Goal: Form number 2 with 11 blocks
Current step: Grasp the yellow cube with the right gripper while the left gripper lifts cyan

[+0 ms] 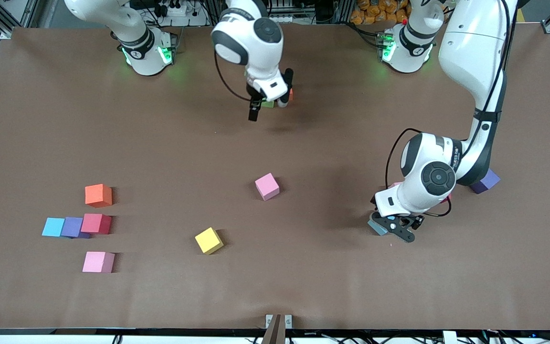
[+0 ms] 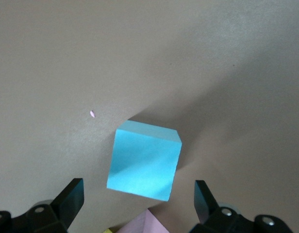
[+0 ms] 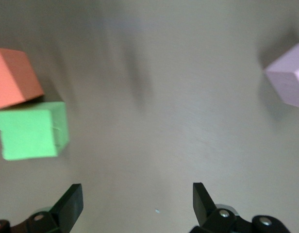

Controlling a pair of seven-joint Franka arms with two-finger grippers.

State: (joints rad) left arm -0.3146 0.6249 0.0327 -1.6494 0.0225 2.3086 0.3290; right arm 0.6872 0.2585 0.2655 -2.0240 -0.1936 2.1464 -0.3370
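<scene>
My left gripper [image 1: 392, 230] hangs open just over a light blue block [image 2: 144, 162], whose near edge lies between the fingertips; the same block [image 1: 378, 228] is at the left arm's end of the table. A pink block's corner [image 2: 152, 223] shows beside it. My right gripper [image 1: 270, 98] is open and empty [image 3: 137, 191] above bare table, next to a green block [image 3: 33, 131] that touches an orange block [image 3: 16, 77]. Loose blocks lie scattered: pink [image 1: 267, 186], yellow [image 1: 209, 240], purple [image 1: 485, 181]. The number 2 is not in view.
At the right arm's end of the table sit an orange block [image 1: 98, 195], a light blue [image 1: 53, 227], purple [image 1: 72, 227] and red block [image 1: 96, 223] in a row, and a pink block [image 1: 98, 262]. The brown table [image 1: 303, 286] spreads wide toward the front camera.
</scene>
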